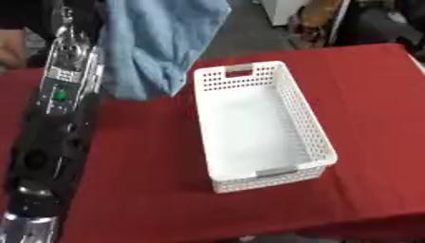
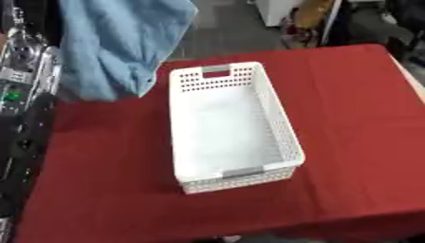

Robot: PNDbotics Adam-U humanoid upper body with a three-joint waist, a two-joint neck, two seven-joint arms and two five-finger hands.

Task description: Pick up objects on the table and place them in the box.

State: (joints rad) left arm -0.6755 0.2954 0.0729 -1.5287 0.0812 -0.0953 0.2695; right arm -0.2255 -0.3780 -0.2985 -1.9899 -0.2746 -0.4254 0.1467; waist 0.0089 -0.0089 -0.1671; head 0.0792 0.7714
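A light blue cloth point(image 1: 153, 42) hangs in the air over the table's far left, its lower corner just left of the box's far end. My left arm point(image 1: 58, 118) rises along the left side. My left hand point(image 1: 83, 14) is at the top edge, shut on the cloth's upper part and mostly hidden by it. The box is a white perforated basket point(image 1: 303, 111) standing lengthwise in the middle of the red table point(image 1: 141, 161), with nothing inside. My right hand does not show.
The red cloth-covered table ends at a front edge point(image 2: 249, 230) near the bottom. A blurred person's hand point(image 1: 8, 50) shows at the far left edge. Furniture and a dark floor lie beyond the table's far side.
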